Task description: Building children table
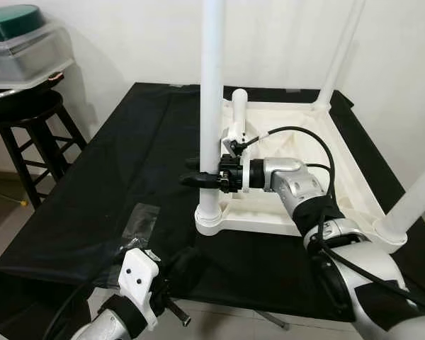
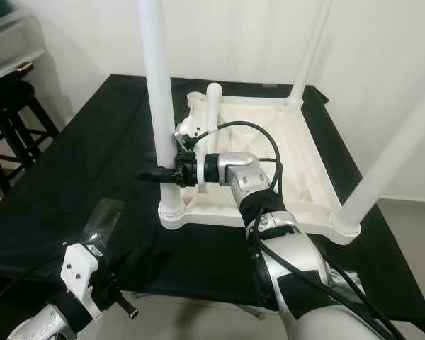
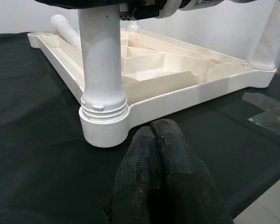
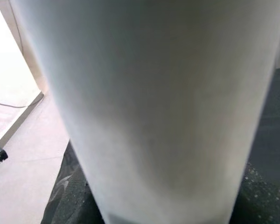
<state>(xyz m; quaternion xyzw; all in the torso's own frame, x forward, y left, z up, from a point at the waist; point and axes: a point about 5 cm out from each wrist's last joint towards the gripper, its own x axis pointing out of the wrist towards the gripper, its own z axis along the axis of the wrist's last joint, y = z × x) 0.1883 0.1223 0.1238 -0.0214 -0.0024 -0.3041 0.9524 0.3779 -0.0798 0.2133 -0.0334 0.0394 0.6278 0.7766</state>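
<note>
From the left eye view, a white plastic children's tabletop (image 1: pixel 290 163) lies upside down on a work table covered in black cloth (image 1: pixel 106 184). Three white legs stand upright in its corner sockets: the near-left leg (image 1: pixel 212 106), a far-right leg (image 1: pixel 340 49), and a near-right leg (image 1: pixel 414 202). A fourth white leg (image 1: pixel 238 117) lies loose inside the upturned tabletop near its far-left corner. The right gripper (image 1: pixel 198 179) reaches in from the right on its silver arm, and its black fingers are closed around the near-left leg a little above the socket. The left gripper (image 1: pixel 173 308) sits low at the near edge of the table, apart from the tabletop. A dark wooden stool (image 1: pixel 28 134) stands to the left of the table, with a clear plastic bin (image 1: pixel 25 49) on it. A patch of clear tape (image 1: pixel 138 219) lies on the cloth.

The right eye view gives the same scene: the right gripper (image 2: pixel 159 174) clasps the near-left leg (image 2: pixel 158 92).

In the left wrist view, the left gripper's fingertips (image 3: pixel 161 144) are pressed together with nothing between them, just in front of the socket that holds the near-left leg (image 3: pixel 100 60). Thread rings show where the leg meets the socket.

In the right wrist view, the near-left leg (image 4: pixel 154 107) is a blurred white column very close to the camera.
</note>
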